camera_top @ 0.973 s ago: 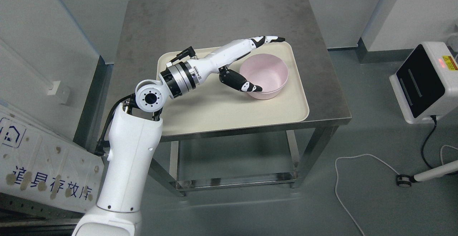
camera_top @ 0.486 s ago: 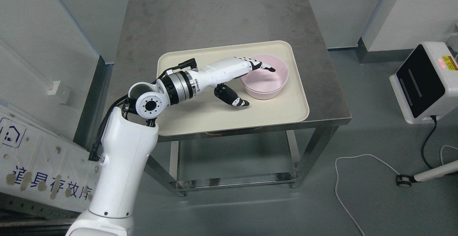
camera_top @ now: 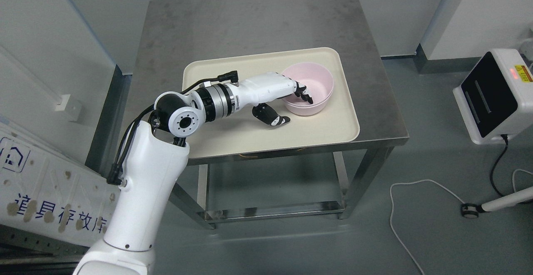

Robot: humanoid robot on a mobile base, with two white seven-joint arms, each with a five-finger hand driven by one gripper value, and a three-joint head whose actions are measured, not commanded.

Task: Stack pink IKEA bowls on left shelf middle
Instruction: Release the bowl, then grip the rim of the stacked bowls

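A pink bowl [camera_top: 314, 84] stands upright at the right end of a cream tray [camera_top: 233, 139] on the steel table [camera_top: 250, 21]. It looks like two bowls nested, with a second rim showing low on the front. My left hand [camera_top: 294, 107] reaches in from the left over the tray. Its four fingers [camera_top: 303, 93] are curled down over the bowl's left rim into the inside. The thumb [camera_top: 278, 120] points along the tray just outside the bowl's wall, a small gap away from it. The bowl rests on the tray. The right arm is not visible.
A white and black device [camera_top: 491, 96] stands on the floor at the right, with a cable [camera_top: 399, 208] trailing from it. A white panel with printed characters [camera_top: 50, 191] leans at the lower left. Grey walls close in behind and left of the table.
My left hand has come down from above the bowl's far rim. The fingers went from stretched out to curled into the bowl, and the thumb drew back towards the outer wall. The bowl stayed put.
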